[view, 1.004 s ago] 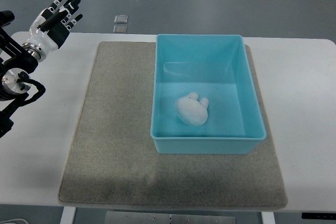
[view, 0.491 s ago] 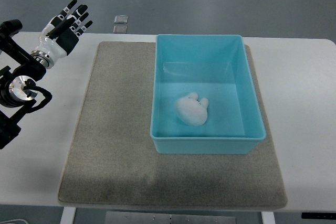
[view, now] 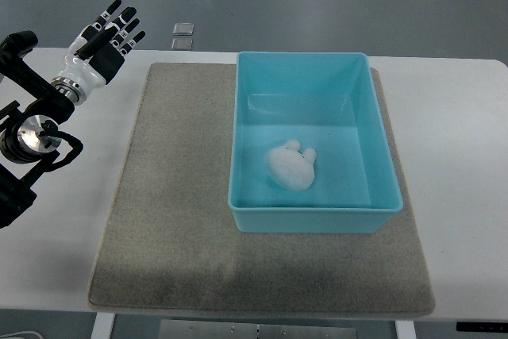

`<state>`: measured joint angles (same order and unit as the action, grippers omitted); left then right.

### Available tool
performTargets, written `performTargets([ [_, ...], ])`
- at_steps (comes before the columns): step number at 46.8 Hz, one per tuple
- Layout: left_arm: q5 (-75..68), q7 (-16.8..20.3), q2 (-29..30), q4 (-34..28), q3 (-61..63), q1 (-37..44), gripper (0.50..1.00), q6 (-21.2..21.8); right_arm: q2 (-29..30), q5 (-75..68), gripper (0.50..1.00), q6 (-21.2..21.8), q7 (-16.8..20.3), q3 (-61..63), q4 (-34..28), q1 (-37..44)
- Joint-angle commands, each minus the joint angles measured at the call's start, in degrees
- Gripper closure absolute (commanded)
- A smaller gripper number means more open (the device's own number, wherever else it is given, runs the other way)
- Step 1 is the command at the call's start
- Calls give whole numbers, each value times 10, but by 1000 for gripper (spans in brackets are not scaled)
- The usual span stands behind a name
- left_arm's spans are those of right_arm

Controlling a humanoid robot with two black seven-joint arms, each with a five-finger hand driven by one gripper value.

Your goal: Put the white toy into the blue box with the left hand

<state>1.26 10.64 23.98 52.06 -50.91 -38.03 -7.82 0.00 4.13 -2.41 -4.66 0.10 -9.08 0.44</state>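
The white toy (view: 291, 167) lies on the floor of the blue box (view: 381, 148), toward its near side. The box stands on the right half of a grey mat (view: 175, 196). My left hand (view: 105, 37) is at the table's far left corner, well away from the box, with its fingers stretched out straight and nothing in them. Its arm (view: 28, 136) comes in along the left edge. No right arm shows.
The mat lies on a white table (view: 460, 164). Beyond the table's far edge, two small grey squares (view: 182, 35) sit on the floor.
My left hand has shifted a little to the right, toward the mat, still empty. The toy and box have not moved.
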Motion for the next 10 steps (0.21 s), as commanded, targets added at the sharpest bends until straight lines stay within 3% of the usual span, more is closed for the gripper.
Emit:
performTargets([
  [1, 0, 0, -3, 0, 0, 0, 506, 0, 0, 0, 564, 0, 0, 0, -1, 0],
  [10, 0, 0, -3, -2, 0, -1, 506, 0, 0, 0, 564, 1, 0, 0, -9, 1],
])
